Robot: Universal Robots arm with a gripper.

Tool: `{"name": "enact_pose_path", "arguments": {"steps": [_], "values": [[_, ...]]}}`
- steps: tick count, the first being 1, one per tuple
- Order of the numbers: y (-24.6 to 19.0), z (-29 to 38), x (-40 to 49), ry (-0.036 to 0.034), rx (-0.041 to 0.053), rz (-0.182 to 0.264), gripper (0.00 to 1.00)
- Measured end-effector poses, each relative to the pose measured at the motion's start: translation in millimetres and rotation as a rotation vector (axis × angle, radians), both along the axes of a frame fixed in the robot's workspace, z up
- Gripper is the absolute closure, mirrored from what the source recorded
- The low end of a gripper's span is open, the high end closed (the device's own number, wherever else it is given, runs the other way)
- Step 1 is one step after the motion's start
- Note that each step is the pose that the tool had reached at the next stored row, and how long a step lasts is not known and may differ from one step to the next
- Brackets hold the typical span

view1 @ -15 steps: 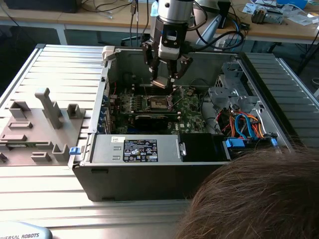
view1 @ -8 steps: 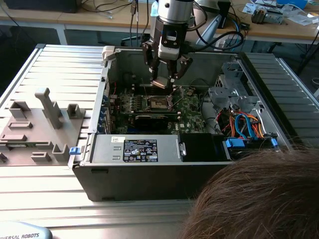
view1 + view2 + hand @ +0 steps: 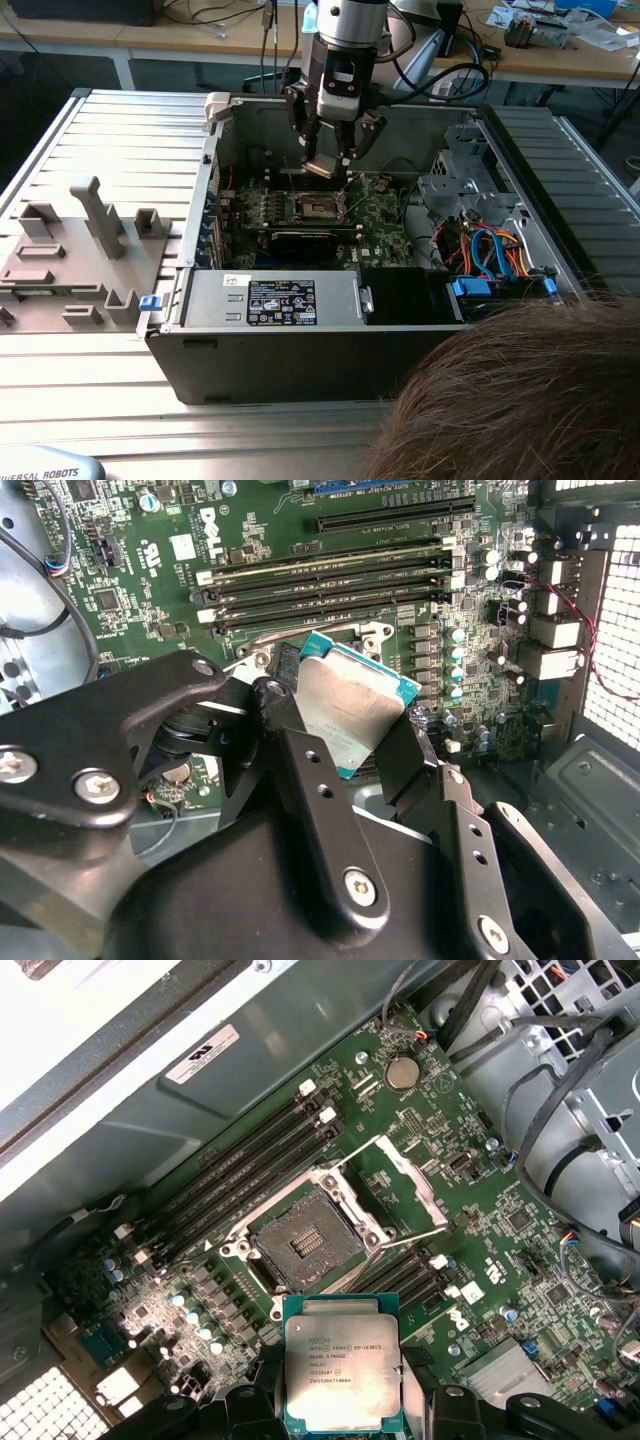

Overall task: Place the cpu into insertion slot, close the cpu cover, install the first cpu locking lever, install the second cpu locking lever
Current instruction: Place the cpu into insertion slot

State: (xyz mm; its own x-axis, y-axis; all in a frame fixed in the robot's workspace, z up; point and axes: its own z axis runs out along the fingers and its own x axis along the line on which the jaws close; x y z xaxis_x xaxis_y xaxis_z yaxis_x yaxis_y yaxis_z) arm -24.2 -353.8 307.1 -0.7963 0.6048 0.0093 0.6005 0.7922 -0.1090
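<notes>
Your gripper (image 3: 326, 166), fingers (image 3: 310, 780) tight on cpu (image 3: 343, 1365) edges, 12 o'clock of bare insertion slot (image 3: 303, 1242), exterior view; cpu cover (image 3: 415, 1185) open.

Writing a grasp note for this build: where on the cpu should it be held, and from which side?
By two opposite thin edges, coming from the flat metal-top side. The cpu is a thin square; the end effector pinches it that way now, which is probably best, as it should leave the underside free toward the open insertion slot.
</notes>
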Motion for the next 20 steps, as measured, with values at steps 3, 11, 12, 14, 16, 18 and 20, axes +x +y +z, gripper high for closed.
{"name": "enact_pose_path", "arguments": {"steps": [3, 11, 12, 14, 16, 18, 20], "values": [[0.0, -0.2, 0.0, 0.0000, -0.0007, -0.002, 0.45], [0.0, -0.6, 0.0, 0.0000, -0.0026, -0.006, 0.45], [0.0, -0.7, 0.0, 0.0000, -0.0029, -0.007, 0.45], [0.0, -0.8, 0.0, 0.0000, -0.0037, -0.008, 0.45], [0.0, -0.9, 0.0, 0.0000, -0.0040, -0.009, 0.45], [0.0, -0.9, 0.0, 0.0000, -0.0047, -0.010, 0.45], [0.0, -1.0, 0.0, 0.0000, -0.0056, -0.011, 0.45]]}}
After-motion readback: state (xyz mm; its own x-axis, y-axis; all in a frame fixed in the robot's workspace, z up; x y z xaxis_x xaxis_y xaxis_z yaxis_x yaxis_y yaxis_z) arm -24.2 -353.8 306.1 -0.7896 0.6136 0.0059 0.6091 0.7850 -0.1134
